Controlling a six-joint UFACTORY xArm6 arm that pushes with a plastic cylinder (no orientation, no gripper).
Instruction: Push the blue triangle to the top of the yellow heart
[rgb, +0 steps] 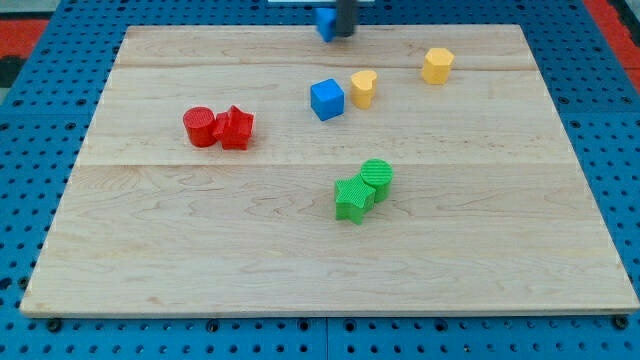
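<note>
The blue triangle (325, 23) lies at the board's top edge, near the middle. My tip (344, 33) is right beside it, on its right, touching or nearly touching it. The yellow heart (363, 87) sits below them, a little to the right. A blue cube (326, 99) stands just left of the heart.
A yellow hexagon (437, 64) sits to the right of the heart. A red cylinder (200, 126) and a red star (236, 127) touch at the left. A green cylinder (377, 179) and a green star (353, 198) touch at the centre. The wooden board (150, 250) ends partway up the triangle.
</note>
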